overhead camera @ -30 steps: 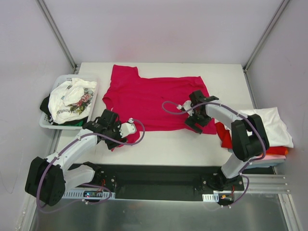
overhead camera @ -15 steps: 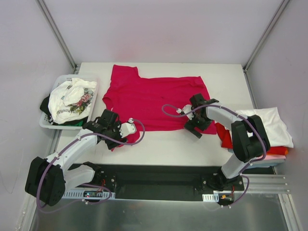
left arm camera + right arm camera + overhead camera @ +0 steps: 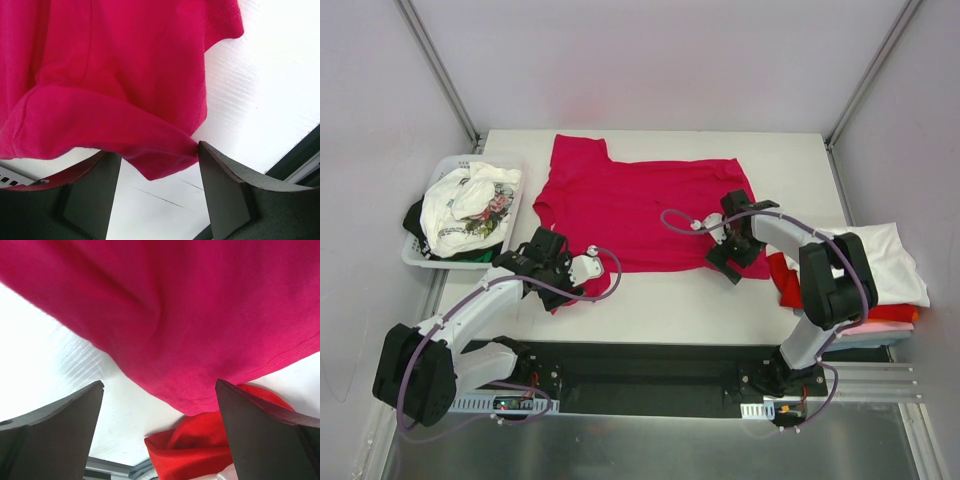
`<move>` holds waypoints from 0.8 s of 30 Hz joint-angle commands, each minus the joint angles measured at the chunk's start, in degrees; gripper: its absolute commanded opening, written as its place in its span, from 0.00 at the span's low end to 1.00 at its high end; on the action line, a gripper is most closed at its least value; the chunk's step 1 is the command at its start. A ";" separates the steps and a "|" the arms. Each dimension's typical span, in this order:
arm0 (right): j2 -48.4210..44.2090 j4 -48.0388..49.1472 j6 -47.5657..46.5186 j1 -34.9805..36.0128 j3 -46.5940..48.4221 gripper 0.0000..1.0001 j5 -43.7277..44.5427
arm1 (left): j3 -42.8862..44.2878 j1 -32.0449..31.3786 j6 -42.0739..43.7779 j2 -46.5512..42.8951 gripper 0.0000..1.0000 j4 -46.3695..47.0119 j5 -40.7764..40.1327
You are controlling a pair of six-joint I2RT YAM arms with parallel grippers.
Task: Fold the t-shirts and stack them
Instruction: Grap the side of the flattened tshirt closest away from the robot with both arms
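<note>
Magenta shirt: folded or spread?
Mostly spread: magenta shirt lies flat across the table, only its near-left corner curled over.

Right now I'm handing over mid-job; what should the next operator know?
Left gripper: open around the near-left corner of the crimson t-shirt.
Right gripper: open over its near-right corner.
The shirt lies spread on the table, unfolded.
Done: stack at right, white t-shirt on top, red t-shirt beneath.
To do: fold and stack the crimson one, then the printed white t-shirt and dark ones in the basket.
</note>
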 commanded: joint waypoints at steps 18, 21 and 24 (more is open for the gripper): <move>5.60 -3.63 -2.49 -4.30 5.67 0.93 -6.63 | 0.79 -0.33 -1.40 2.47 0.61 1.53 2.65; 5.69 -3.71 -2.31 -4.39 5.67 0.92 -6.63 | 0.97 -0.42 -1.58 3.44 0.59 2.14 3.09; 5.78 -3.72 -2.40 -4.39 5.67 0.90 -6.54 | 1.15 -0.42 -1.67 4.23 0.56 2.49 3.35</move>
